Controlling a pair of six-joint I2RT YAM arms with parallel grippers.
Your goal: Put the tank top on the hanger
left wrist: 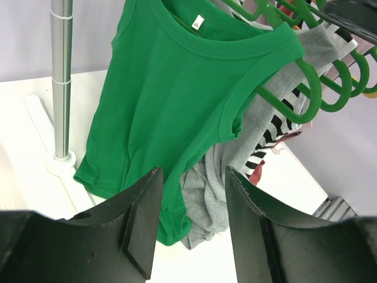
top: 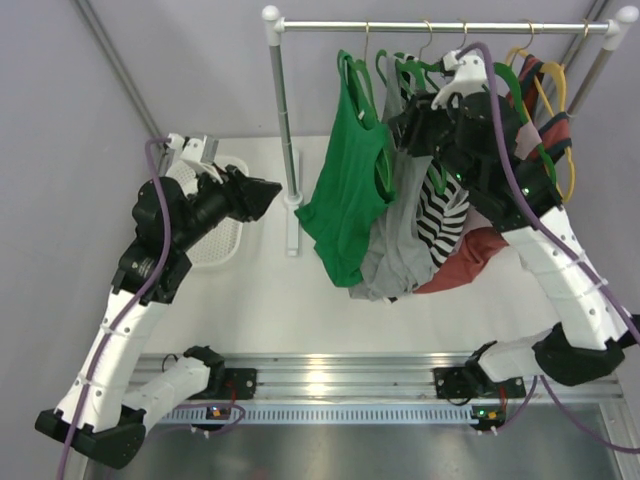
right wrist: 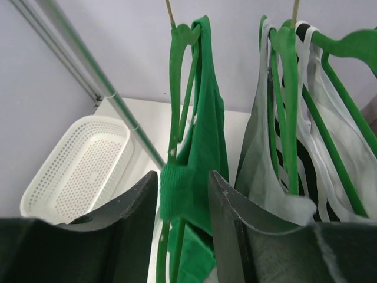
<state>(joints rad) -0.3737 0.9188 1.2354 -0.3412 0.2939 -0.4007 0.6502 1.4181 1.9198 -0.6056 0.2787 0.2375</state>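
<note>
The white table carries a metal clothes rack along its far side, with its post standing near the middle. The green tank top hangs from the rail as the leftmost garment, its shoulders over the green hanger, whose hook is on the rail. Just beside it to the right hang a grey top, a black-and-white striped top and a reddish garment. Yellow hangers sit at the rail's far right end. A white perforated basket lies at the table's left, partly under the left arm.

The left gripper points at the tank top from the left, well apart from it — fingers spread, holding nothing. The right gripper is up near the rail among the clothes, fingers parted, with the tank top's shoulder and the hanger's arm in line with the gap — whether the fingers touch the cloth cannot be told.
</note>
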